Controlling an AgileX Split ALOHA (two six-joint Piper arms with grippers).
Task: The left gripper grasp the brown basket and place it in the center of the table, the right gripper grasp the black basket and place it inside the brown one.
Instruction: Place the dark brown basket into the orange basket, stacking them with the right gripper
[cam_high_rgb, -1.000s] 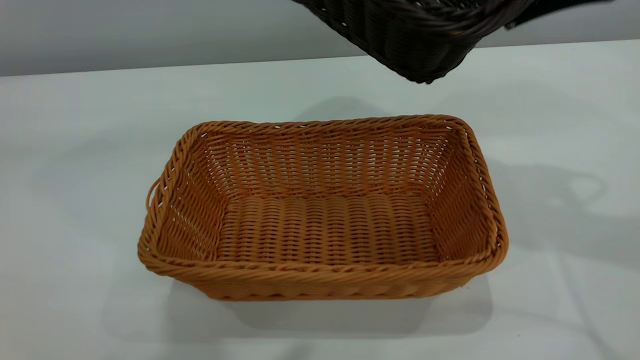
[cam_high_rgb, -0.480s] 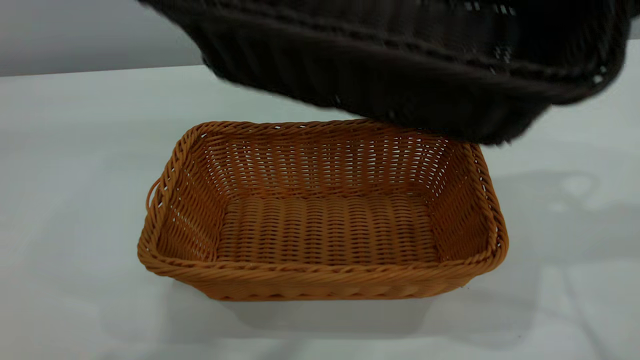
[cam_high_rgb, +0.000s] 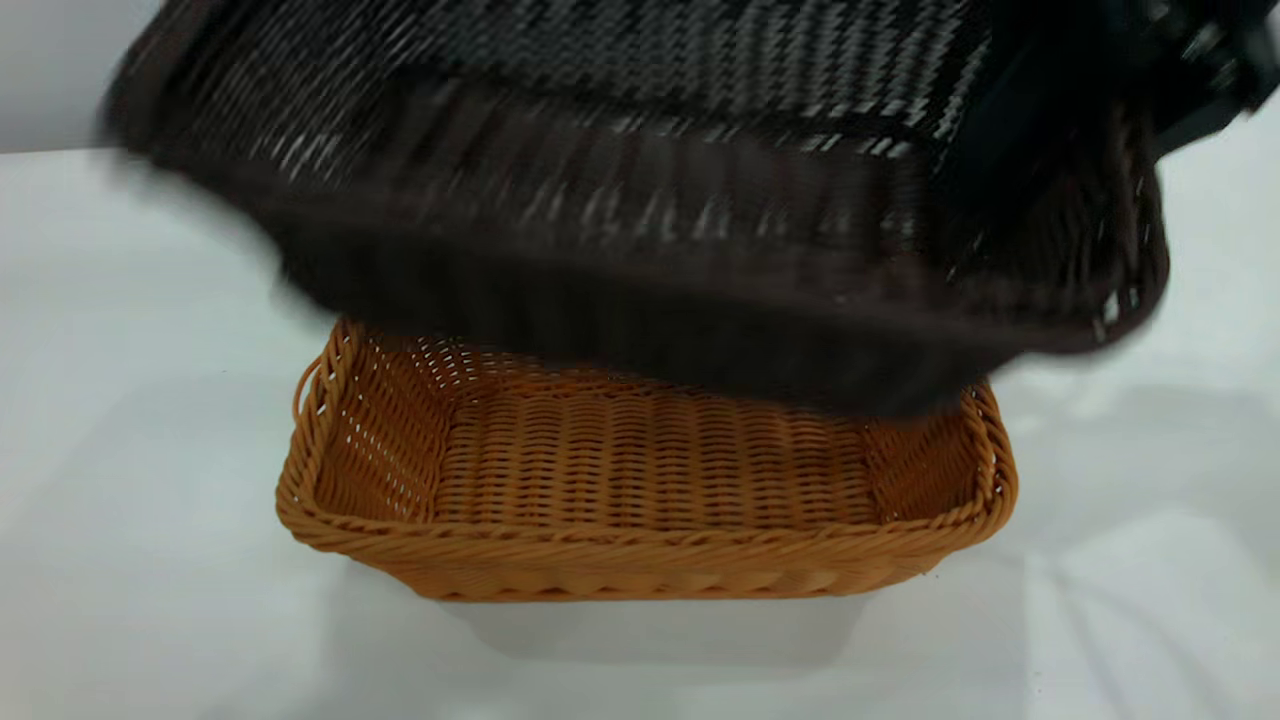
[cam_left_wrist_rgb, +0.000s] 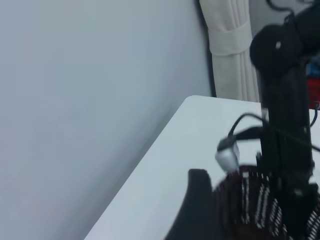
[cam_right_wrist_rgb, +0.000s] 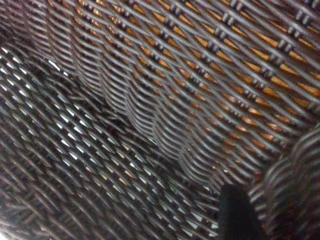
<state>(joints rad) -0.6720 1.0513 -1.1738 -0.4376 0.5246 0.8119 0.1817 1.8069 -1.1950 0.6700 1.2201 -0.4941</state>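
Note:
The brown basket (cam_high_rgb: 640, 480) stands upright on the white table (cam_high_rgb: 130, 470), at the middle. The black basket (cam_high_rgb: 640, 190) hangs in the air just above it, tilted, and hides the brown basket's far half. My right gripper (cam_high_rgb: 1205, 75) is at the upper right, shut on the black basket's right rim. In the right wrist view one finger (cam_right_wrist_rgb: 236, 215) lies inside the black basket (cam_right_wrist_rgb: 125, 125), and orange shows through the weave. My left gripper (cam_left_wrist_rgb: 199, 205) is raised and away from both baskets. Its view shows the black basket (cam_left_wrist_rgb: 250, 205) under the right arm (cam_left_wrist_rgb: 285, 115).
A grey wall (cam_high_rgb: 50, 60) runs behind the table. The left wrist view shows the wall (cam_left_wrist_rgb: 90, 100), the table's far edge (cam_left_wrist_rgb: 200, 107) and a cream curtain (cam_left_wrist_rgb: 230, 45).
The black basket has come down and leftward from the upper right, over the brown basket. It now covers the brown basket's back half. The brown basket has not moved.

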